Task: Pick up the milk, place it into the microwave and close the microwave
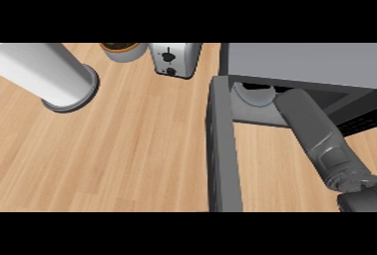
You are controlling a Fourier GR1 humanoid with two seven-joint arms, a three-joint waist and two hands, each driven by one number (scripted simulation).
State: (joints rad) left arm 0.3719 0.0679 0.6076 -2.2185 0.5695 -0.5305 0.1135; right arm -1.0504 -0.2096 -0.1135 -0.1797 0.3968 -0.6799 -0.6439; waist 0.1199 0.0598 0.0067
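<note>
Forearm [316,134] of our right arm reaches into the open microwave [294,62], presumably to set the milk inside, but hand and milk are hidden there, so we cannot tell the grip.

A smooth dark grey cylindrical forearm [313,129] with a ribbed, segmented cuff near its black lower joint.
</note>
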